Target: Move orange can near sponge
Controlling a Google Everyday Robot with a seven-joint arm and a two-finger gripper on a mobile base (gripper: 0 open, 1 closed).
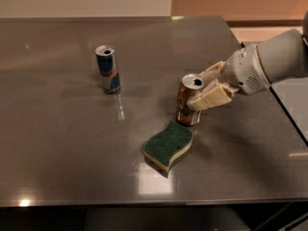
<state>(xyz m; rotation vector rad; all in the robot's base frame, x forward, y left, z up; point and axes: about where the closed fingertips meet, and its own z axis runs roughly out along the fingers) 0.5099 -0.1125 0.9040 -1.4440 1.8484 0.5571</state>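
The orange can stands upright on the steel table, right of centre. My gripper comes in from the right and is opening around the can, one pale finger across its front and the other behind it. The sponge, green on top with a yellow base, lies flat just in front of the can and slightly to its left. The can's foot is almost touching the sponge's far corner.
A taller blue and silver can stands upright at the back left of the table. The table's right edge runs under my arm, with pale floor beyond it. The front edge is near the bottom of the view.
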